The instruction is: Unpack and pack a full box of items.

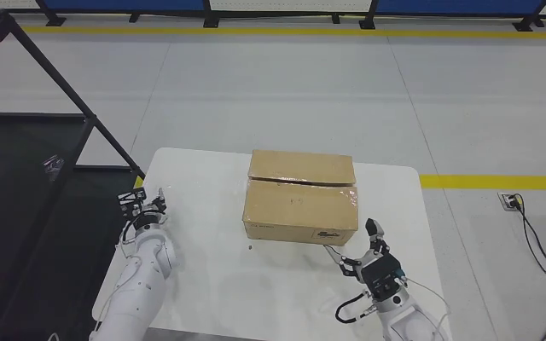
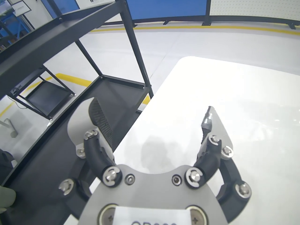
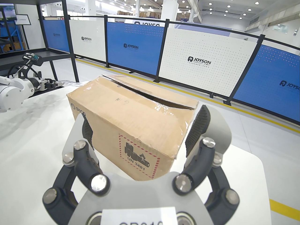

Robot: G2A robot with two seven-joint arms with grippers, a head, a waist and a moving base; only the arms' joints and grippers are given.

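1. The white surface (image 1: 213, 281) has rounded corners. It stands on a pale floor marked with a yellow line (image 1: 482, 181).
2. A black rack (image 1: 51, 170) with open shelves stands against the surface's left edge.
3. The box (image 1: 300, 198) is brown cardboard and sits flat near the middle of the surface, slightly toward the far side.
   - Its long axis runs left to right across the surface, so one long side faces the robot.
   - The two top flaps are down. The seam between them runs along the long axis and gapes a little, with torn clear tape at the right end.
   - A red-bordered label (image 3: 138, 156) is on the robot-facing long side, close to the right corner.
4. The right pincer (image 1: 351, 243) is low over the surface, just beside the box's near right corner, and points at that corner. Its jaws are spread wide and hold nothing. In the right wrist view the ribbed pads (image 3: 198, 127) frame the corner of the box.
5. The left pincer (image 1: 141, 203) is at the surface's left edge beside the rack, well apart from the box. It points away from the robot. Its jaws are also parted and empty, with one finger (image 2: 98, 115) over the rack's shelf and the other over the surface.
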